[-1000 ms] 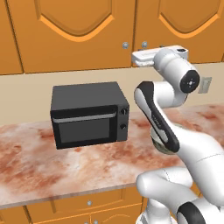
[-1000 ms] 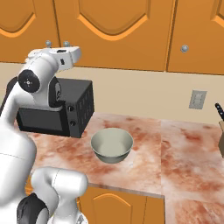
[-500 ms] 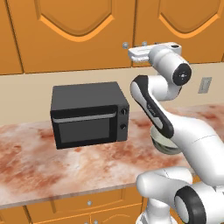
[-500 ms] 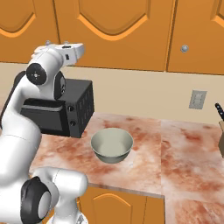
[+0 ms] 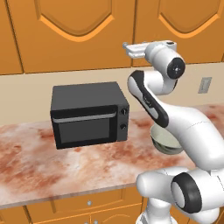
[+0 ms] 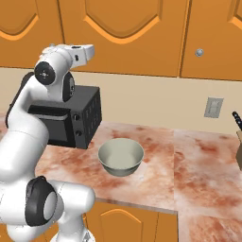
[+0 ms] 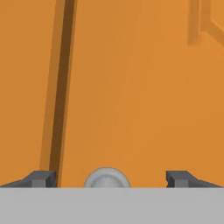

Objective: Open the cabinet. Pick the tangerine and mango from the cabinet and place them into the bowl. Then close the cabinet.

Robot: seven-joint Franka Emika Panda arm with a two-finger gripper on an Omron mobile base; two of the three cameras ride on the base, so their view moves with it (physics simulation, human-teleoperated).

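— Since a second ago the arm has lifted its gripper (image 7: 107, 179) higher, right up to the cabinet (image 5: 87, 35).

— Open or shut?

— Spread wide, fingertips (image 7: 41, 178) either side of a round silver knob (image 7: 106, 178), not touching it. Both doors look shut.

— And the bowl (image 6: 121, 157)?

— On the marble counter (image 6: 198, 165), just beside the black microwave (image 5: 89, 114)

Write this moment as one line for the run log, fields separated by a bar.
phase: reaching for knob | gripper: open, knob between fingertips | cabinet: closed | bowl: empty, on counter
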